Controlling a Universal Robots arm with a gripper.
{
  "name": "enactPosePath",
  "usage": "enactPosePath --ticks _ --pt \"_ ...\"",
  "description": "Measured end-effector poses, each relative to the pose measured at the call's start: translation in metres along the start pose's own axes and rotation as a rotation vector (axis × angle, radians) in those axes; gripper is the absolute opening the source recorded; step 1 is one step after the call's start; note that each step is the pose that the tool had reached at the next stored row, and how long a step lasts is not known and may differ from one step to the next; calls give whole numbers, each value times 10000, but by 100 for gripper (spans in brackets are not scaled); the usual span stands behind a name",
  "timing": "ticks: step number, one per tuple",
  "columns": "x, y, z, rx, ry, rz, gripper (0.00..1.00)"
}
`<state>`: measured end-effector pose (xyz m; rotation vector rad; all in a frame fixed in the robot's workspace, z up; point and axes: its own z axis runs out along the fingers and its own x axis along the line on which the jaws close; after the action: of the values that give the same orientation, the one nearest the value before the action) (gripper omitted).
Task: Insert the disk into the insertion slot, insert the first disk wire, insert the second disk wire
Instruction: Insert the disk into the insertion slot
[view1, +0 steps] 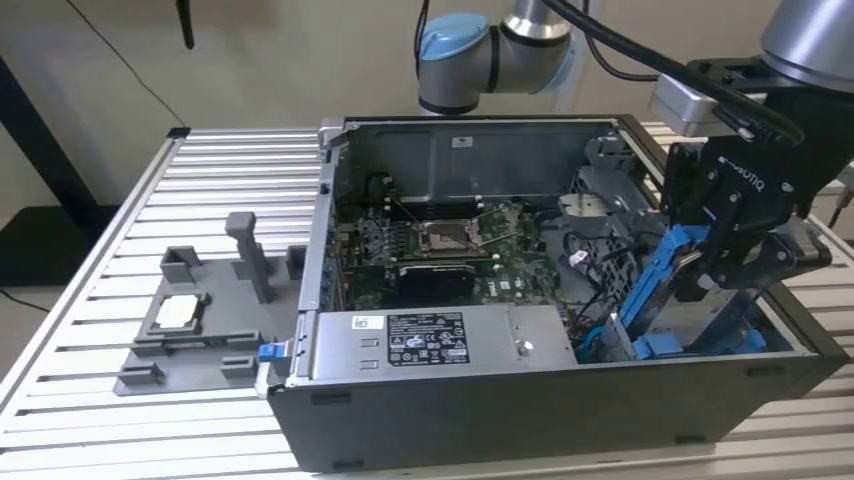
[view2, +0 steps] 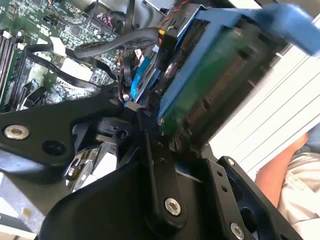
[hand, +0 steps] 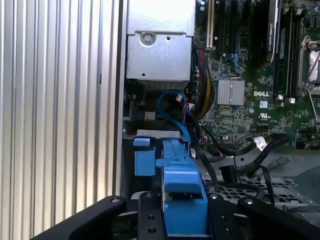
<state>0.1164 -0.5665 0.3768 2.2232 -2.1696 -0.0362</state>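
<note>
My gripper (view1: 717, 268) is shut on the disk (view1: 671, 290), a drive in a bright blue carrier held on edge and tilted. It hangs inside the open computer case, at the exterior view's right. The second wrist view shows the disk (view2: 220, 80) from its green circuit-board side. In the first wrist view the blue carrier (hand: 182, 197) sits between my black fingers (hand: 148, 212). Just below it lies the insertion slot (view1: 701, 345), a dark bay with blue trim (hand: 144, 160). A loose blue cable (hand: 172, 105) curls beside the slot.
The grey power supply box (view1: 427, 340) fills the case's front. The motherboard (view1: 441, 245) lies behind it. A grey fixture tray (view1: 200, 320) stands on the slatted table at the exterior view's left. Black cables (hand: 240, 147) cross near the bay. A person's arm (view2: 280, 175) is close by.
</note>
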Motion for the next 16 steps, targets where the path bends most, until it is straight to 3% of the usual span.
enactPosePath --ticks 2,9,16 --pt "0 0 0 0 0 0 47" --pt "0 0 0 4 -2 1 47" --pt "-1 4 -55 481 13 -20 47"
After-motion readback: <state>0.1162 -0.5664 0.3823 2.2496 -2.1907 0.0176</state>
